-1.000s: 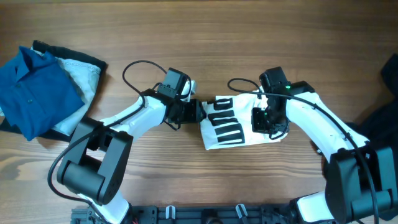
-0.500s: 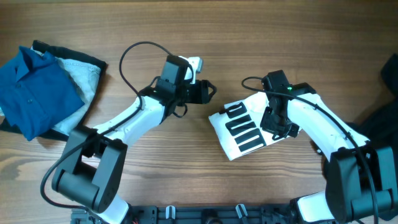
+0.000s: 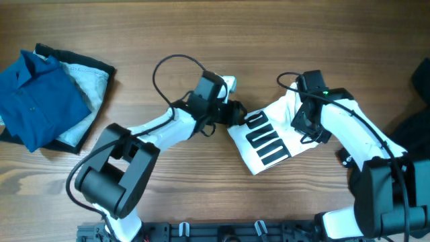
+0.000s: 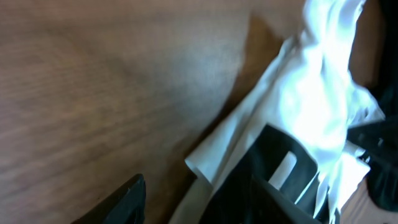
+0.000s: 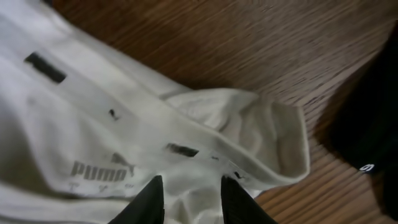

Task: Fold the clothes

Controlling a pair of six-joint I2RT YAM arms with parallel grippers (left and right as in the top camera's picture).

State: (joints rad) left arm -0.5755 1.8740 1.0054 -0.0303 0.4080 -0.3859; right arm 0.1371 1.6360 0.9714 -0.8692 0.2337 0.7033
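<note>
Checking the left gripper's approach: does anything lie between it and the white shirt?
Nothing visible does. The left gripper is right at the left edge of the shirt, with no gap showing from overhead.

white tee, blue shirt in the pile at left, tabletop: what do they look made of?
White tee: soft matte knit, probably cotton jersey; it creases and drapes limply, with a stitched hem.
Blue shirt: matte fabric that looks woven; it has a collar that keeps its shape.
Tabletop: wood or wood-look laminate with a low sheen and long grain lines; I can't tell which.
</note>
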